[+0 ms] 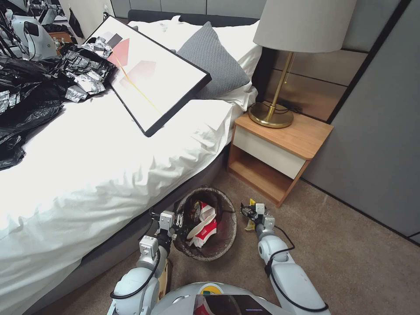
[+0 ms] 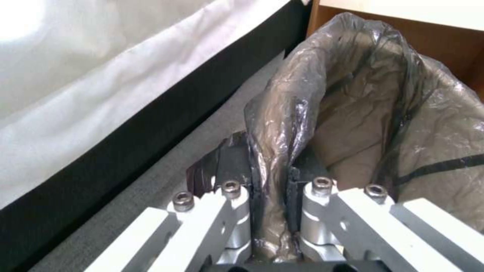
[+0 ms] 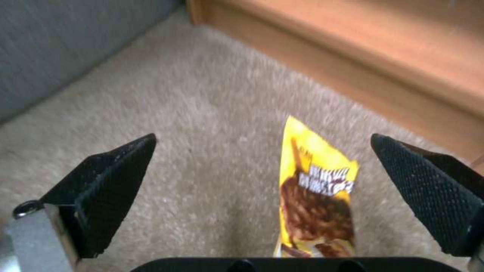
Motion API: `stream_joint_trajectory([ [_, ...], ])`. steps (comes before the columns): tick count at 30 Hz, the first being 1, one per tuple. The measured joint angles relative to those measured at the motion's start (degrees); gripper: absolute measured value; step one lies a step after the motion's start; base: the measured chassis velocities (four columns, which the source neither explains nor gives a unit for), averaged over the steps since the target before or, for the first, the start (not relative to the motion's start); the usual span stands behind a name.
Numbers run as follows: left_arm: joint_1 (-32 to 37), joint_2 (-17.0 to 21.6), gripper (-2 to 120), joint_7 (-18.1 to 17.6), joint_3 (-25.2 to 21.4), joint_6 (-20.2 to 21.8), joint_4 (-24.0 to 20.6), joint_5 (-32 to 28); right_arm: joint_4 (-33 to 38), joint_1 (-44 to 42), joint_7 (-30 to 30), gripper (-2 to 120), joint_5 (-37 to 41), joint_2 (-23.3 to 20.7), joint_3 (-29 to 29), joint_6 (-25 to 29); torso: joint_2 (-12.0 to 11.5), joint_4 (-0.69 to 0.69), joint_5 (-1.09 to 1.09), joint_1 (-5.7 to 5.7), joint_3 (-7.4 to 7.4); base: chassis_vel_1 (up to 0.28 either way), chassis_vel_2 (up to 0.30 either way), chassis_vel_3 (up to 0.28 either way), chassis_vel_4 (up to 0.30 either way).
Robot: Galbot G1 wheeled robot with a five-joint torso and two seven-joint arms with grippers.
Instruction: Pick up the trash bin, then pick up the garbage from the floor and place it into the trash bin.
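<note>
Right gripper (image 3: 262,189) spread wide over yellow wrapper (image 3: 315,200), nearer 1 pad, lengthwise along reach; left gripper (image 2: 270,181) pinching trash bin (image 1: 205,223) rim.

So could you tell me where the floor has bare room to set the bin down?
Bare carpet lies right of the right gripper, toward the grey wall panels. It is crowded between bed and nightstand, around the bin and the wrapper.

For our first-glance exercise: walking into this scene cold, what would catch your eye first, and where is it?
Probably the trash bin on the carpet beside the bed, with red-and-white cups inside, its bag-lined rim pinched by the left gripper. Next, the yellow snack wrapper lying on the carpet between the right gripper's spread fingers, near the nightstand.
</note>
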Motion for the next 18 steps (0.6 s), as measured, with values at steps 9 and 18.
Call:
stream_joint_trajectory([
  [9,0.4,-0.4,7,-0.1,0.1,-0.1,-0.1,0.7,-15.8,9.6,0.1,100,0.9,1.5,-1.6,-2.4,0.0,0.0,0.0,0.0,0.0,0.0,0.0,0.0,0.0],
  [18,0.8,-0.6,7,-0.2,-0.2,-0.3,-0.1,0.8,-26.4,14.2,-0.4,100,-1.3,2.6,-1.1,0.0,0.0,0.0,0.0,0.0,0.0,0.0,0.0,0.0,0.0],
])
